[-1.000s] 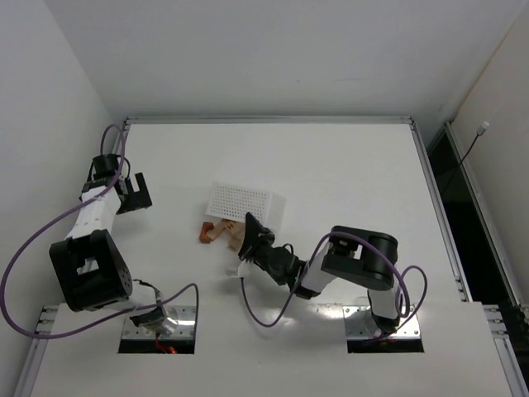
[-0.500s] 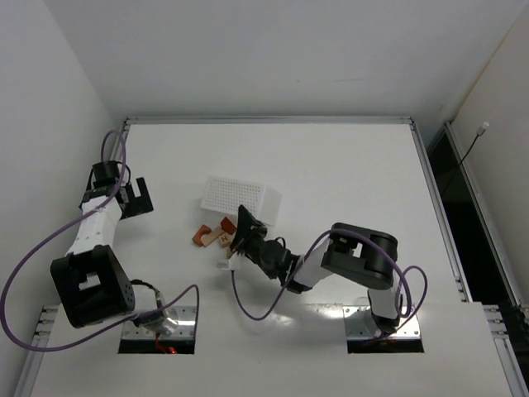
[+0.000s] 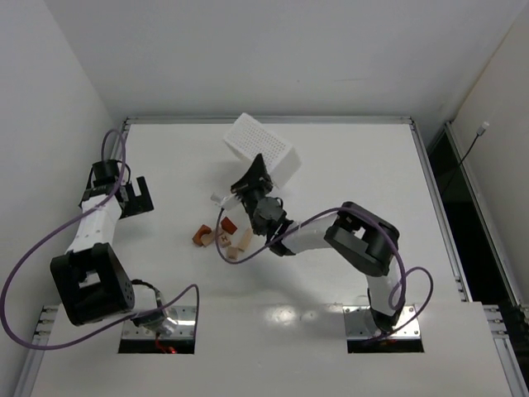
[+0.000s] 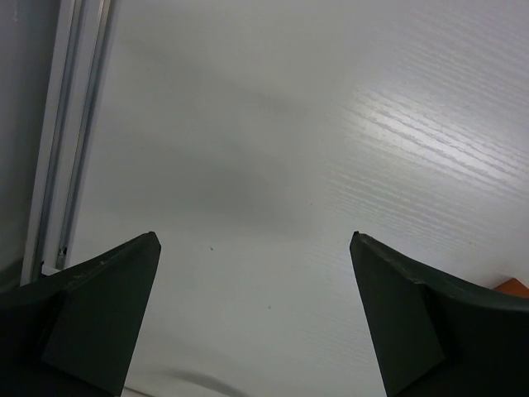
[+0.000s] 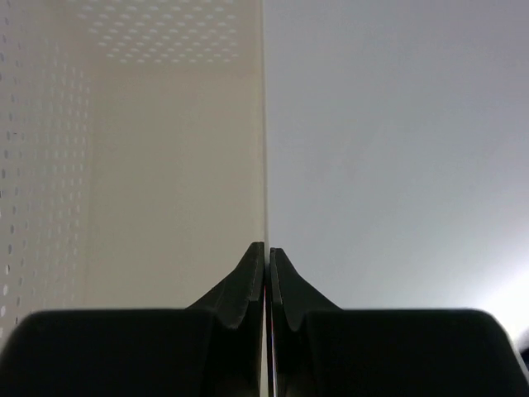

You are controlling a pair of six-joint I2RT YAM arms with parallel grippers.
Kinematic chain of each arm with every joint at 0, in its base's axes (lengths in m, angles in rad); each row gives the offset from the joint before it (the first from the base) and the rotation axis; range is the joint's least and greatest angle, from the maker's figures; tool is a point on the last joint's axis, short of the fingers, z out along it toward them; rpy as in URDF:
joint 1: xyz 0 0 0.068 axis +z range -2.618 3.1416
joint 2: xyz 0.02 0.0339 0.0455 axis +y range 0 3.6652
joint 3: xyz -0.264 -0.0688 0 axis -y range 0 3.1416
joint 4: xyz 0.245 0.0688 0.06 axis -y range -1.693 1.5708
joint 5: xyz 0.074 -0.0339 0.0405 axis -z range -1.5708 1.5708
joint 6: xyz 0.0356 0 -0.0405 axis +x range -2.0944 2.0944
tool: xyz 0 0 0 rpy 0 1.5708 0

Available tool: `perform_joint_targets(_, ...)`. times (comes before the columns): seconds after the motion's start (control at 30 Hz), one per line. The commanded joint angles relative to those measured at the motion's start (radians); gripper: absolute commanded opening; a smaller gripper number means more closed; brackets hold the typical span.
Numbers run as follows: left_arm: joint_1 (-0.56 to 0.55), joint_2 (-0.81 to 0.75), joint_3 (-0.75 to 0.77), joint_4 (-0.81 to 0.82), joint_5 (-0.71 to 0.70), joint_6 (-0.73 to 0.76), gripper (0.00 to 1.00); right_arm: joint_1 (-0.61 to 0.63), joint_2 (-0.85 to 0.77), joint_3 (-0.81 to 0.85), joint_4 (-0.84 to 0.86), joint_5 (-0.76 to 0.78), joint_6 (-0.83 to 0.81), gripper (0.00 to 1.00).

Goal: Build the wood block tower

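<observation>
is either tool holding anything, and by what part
The right tool pinches the white perforated bin by its thin wall; the left tool holds nothing.

I see my left gripper (image 4: 254, 241) with jaws spread wide above the white table (image 4: 289, 124). A metal edge rail (image 4: 70, 124) runs down the left; an orange sliver (image 4: 514, 286) shows far right.

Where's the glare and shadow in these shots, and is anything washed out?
Top external: glare patch on the table, low in the frame. Left wrist: bright streaks across the woodgrain at right, soft shadow band mid-frame. Right wrist: the white bin wall looks washed out, perforations faint.
</observation>
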Motion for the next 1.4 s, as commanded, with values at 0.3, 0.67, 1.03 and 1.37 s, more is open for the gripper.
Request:
perform_joint_targets(0.3, 0.003, 0.012, 0.127, 0.040, 0.225, 0.146, 1.00, -0.149, -0.404, 0.151, -0.889, 0.418, 0.915, 0.00)
perform_joint_targets(0.67, -0.111, 0.073, 0.223, 0.077, 0.262, 0.099, 1.00, -0.487, -0.326, 0.552, -1.917, -0.274, 1.803, 0.00)
perform_joint_targets(1.03, -0.151, 0.156, 0.300, 0.146, 0.288, 0.087, 1.00, -1.002, -0.137, 0.705, -1.797, -0.612, 2.008, 0.00)
perform_joint_targets(1.37, -0.160, 0.269, 0.403, 0.101, 0.279, 0.116, 1.00, -1.136, 0.003, 0.762, -1.730, -0.729, 1.930, 0.00)
